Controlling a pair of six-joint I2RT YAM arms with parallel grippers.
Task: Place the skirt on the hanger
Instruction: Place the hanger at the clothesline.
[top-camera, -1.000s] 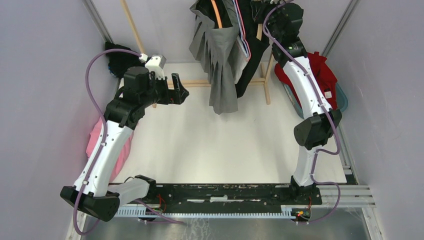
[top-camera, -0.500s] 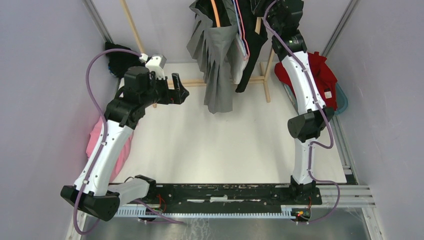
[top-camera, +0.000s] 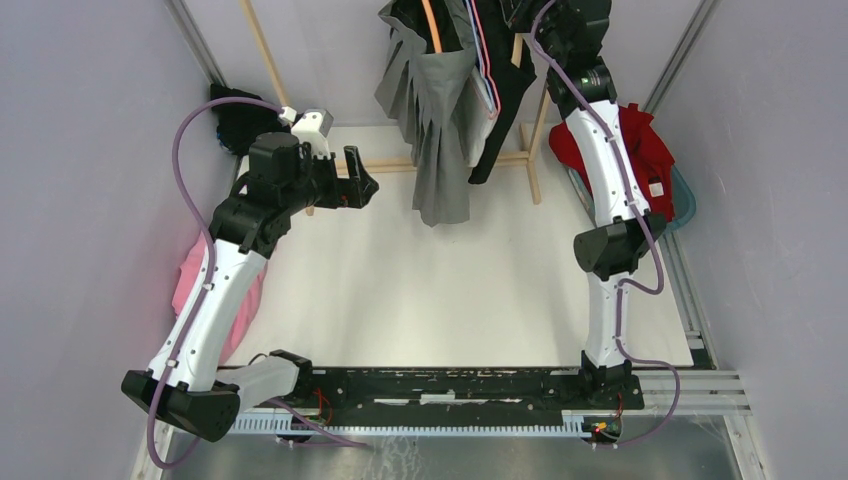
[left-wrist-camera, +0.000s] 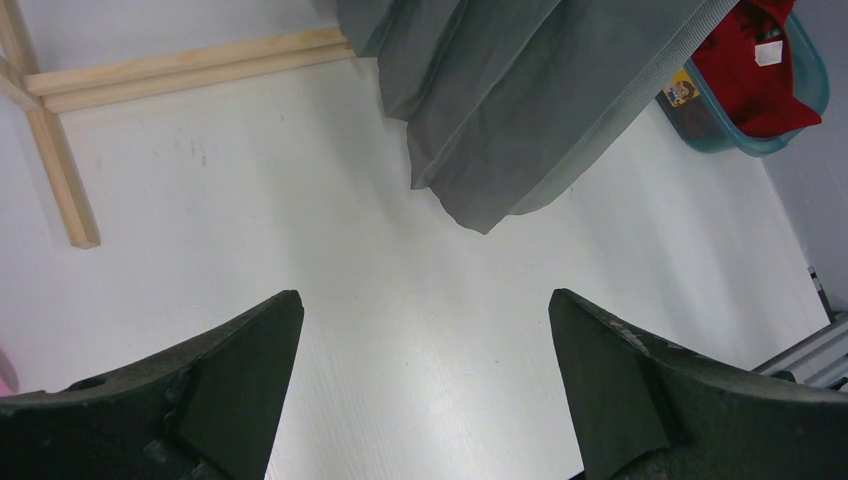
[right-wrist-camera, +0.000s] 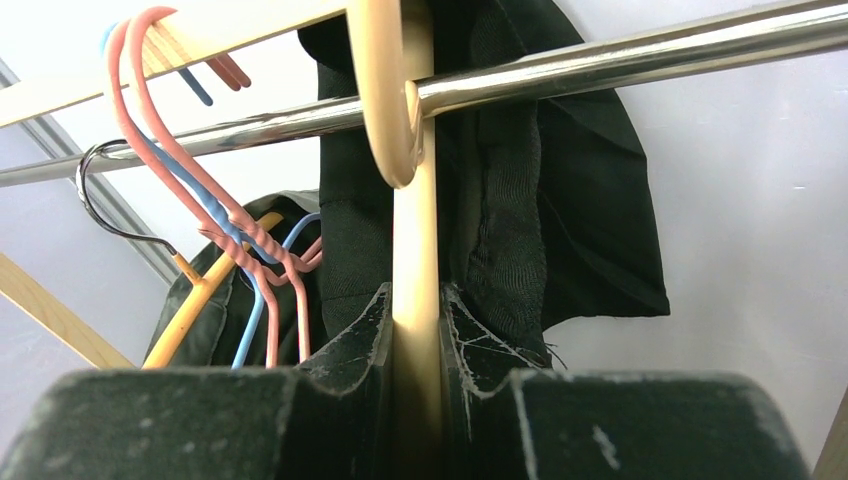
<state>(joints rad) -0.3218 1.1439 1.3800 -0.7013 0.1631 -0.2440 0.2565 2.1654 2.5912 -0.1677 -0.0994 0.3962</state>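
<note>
While my left claw (left-wrist-camera: 422, 300) hangs over the bench (top-camera: 430, 290) with its jaws wide apart and empty, I count it idle. Beyond it the grey skirt (left-wrist-camera: 520, 110) hangs with its hem clear of the bench. Farthest off, my right claw (right-wrist-camera: 415, 300) is clamped on the cream hanger (right-wrist-camera: 385, 100), whose hook sits over the rail (right-wrist-camera: 600, 65). I judge the hanging nearly done, with only letting go left, though I cannot see the skirt's waist on that hanger.

Grey pleated skirt (top-camera: 440, 130) hangs near cream hanger (right-wrist-camera: 416, 230).
</note>
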